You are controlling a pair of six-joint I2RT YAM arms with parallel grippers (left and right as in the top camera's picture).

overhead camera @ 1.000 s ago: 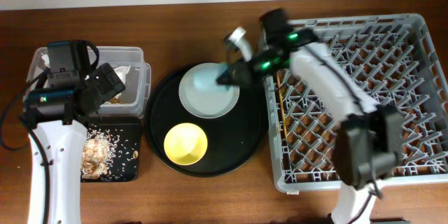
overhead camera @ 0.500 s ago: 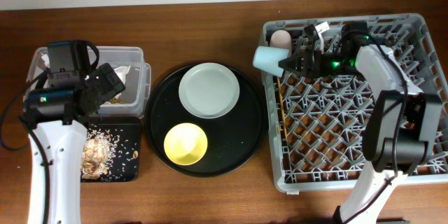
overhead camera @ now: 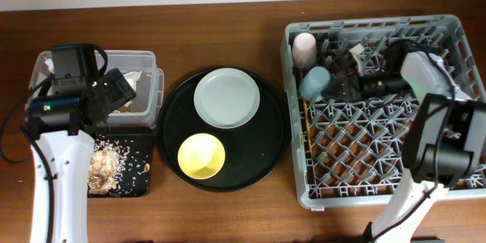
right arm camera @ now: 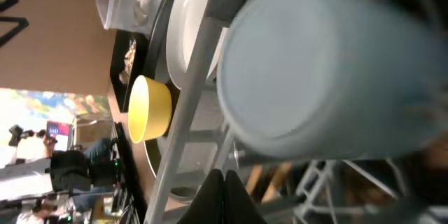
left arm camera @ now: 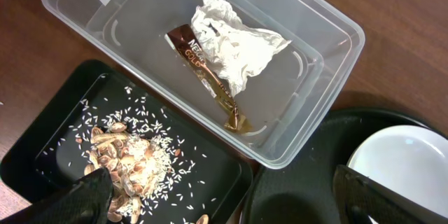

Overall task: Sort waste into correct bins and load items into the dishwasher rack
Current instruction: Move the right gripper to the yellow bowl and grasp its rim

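The right claw [overhead camera: 331,83] reached in over the left edge of the dishwasher rack [overhead camera: 380,24], pinching the small light-blue cup [overhead camera: 314,82], which lay tilted on its side just above the pegs. How the fingers sat on the cup could not be made out, as the cup filled the right wrist view in a blur. The small pink cup [overhead camera: 304,45] already stood in the rack's far-left corner, just beside the blue one. The wooden chopsticks [overhead camera: 304,125] lay along the rack's left wall, below the cup.

The left claw [left arm camera: 234,199] hung spread and empty near the clear tub [left arm camera: 308,112]. In the tub lay the crumpled napkin [left arm camera: 234,42] and the brown wrapper [left arm camera: 203,70]. The food scraps [left arm camera: 126,161] sat heaped in the shallow black tray [left arm camera: 210,164]. The waste looked sorted.

Still waiting on the round black tray [overhead camera: 262,163], out on the bench [overhead camera: 228,15], were the grey-green plate [overhead camera: 226,98] and the yellow bowl [overhead camera: 201,156].

The risk lay in the release. Let go while tilted, the cup would likely roll across the peg tops or wedge crookedly between them. It was also close to the pink cup — a sideways drift of the arm could knock that one over. Lowering without turning the cup mouth-down might catch its rim on a peg and twist it from the grip, or drop it on the chopsticks.
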